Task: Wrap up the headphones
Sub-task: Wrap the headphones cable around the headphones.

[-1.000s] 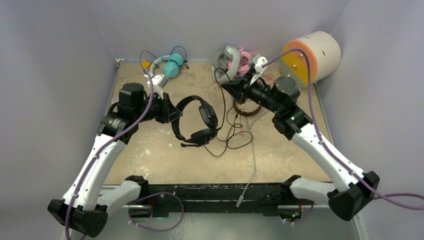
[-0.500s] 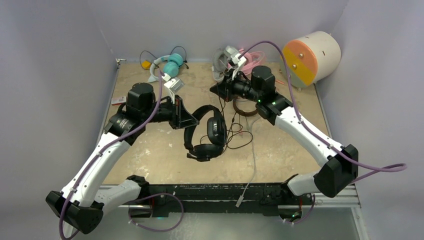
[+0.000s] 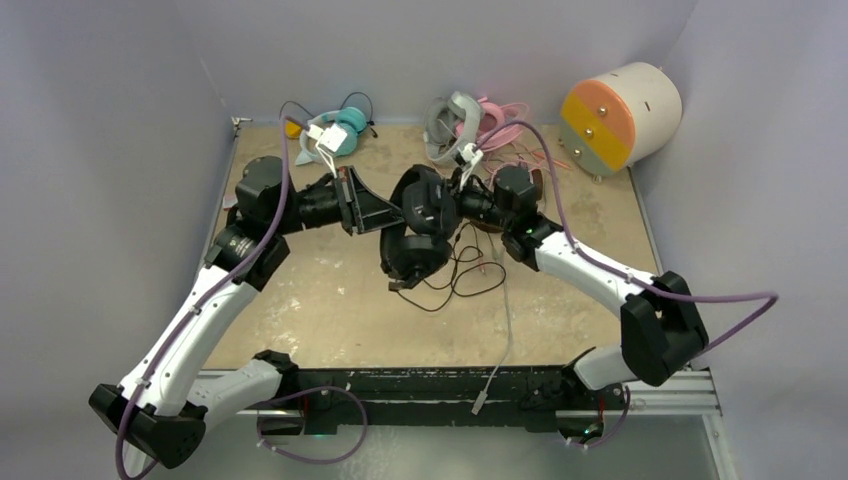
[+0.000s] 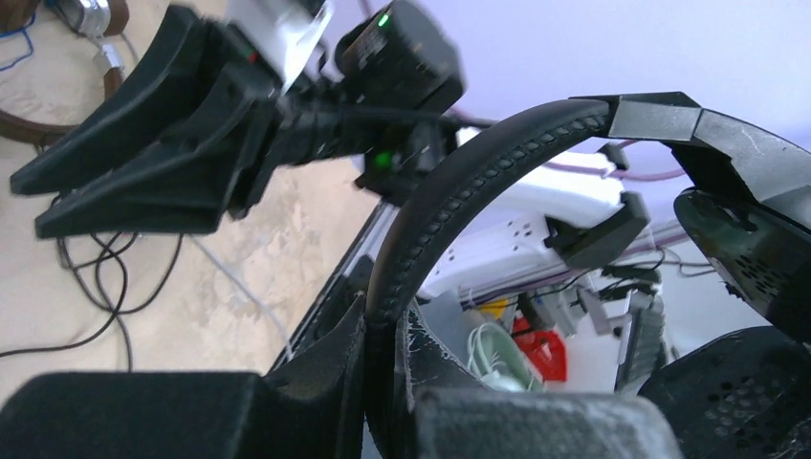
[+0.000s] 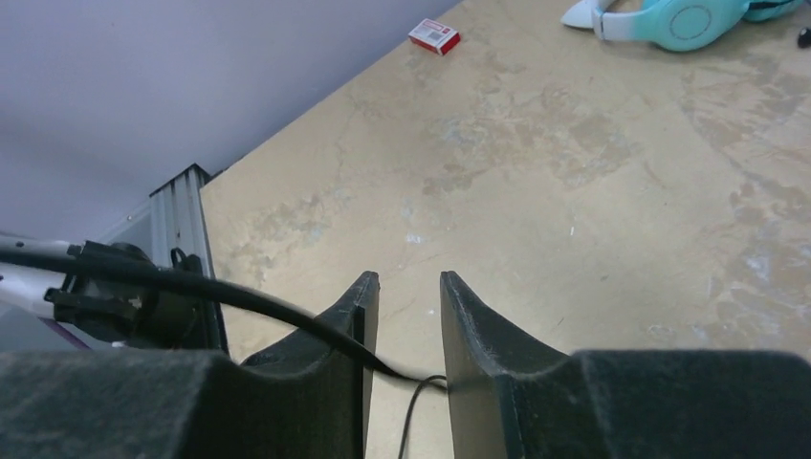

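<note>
the black headphones (image 3: 420,225) are held aloft by the headband, clamped between the shut fingers of the left gripper (image 4: 383,330), while the right gripper (image 5: 409,287) stands parted with a thin black cable (image 5: 277,310) crossing its gap unpinched; cable winding is judged in hand, and closing on that cable is called for next.

From above, the black headphones (image 3: 415,225) hide the tips of the right gripper (image 5: 409,287). The far-left teal headphones (image 5: 669,19) are cut off at the right wrist view's top edge (only part shows). The red box (image 5: 434,36) is too small to read.
</note>
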Tool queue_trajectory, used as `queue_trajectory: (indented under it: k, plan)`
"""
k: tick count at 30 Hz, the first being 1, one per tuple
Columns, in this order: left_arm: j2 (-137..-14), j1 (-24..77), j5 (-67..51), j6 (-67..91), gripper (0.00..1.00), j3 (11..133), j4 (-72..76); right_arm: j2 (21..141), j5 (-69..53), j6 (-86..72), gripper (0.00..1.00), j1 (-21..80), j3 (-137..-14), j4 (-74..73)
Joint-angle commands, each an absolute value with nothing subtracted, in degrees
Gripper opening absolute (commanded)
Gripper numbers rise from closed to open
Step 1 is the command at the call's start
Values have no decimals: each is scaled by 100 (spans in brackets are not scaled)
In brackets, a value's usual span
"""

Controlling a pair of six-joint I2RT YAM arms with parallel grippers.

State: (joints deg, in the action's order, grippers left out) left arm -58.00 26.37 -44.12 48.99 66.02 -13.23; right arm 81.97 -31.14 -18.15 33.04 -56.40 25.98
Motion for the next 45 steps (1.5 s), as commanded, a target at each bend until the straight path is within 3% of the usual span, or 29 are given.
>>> queue_trajectory:
  k: [1,8,14,19,25,32,41,45]
  plan:
    - [-5701,2661,-4071,6130,0,6987,-536,8327,-3550,-2159,34,3295,-5232,4236]
    - [-5822,2663,-2722,7153,0,7160,-1093,8427,-3671,-2516,26,3696,-4655,5176]
    - [-5603,2663,-361,6956,0,7360,-1844,8239,-3072,-2272,0,4560,-4505,4597]
    - [-5766,2663,1344,6671,0,7550,-2208,8223,-2699,-2287,0,5079,-4588,4016]
    - [-6056,2663,2509,6707,0,7566,-2513,8122,-2229,-2391,0,5408,-4696,3430]
    - [-6085,2663,3134,6974,0,7348,-2525,8308,-2099,-2313,0,5727,-5268,2551]
    - [-6078,2663,2767,7301,0,7142,-2501,8356,-2150,-2256,0,5900,-5938,1561]
    - [-6260,2663,3223,7323,0,7079,-2823,8232,-2250,-2241,0,5945,-6063,1337]
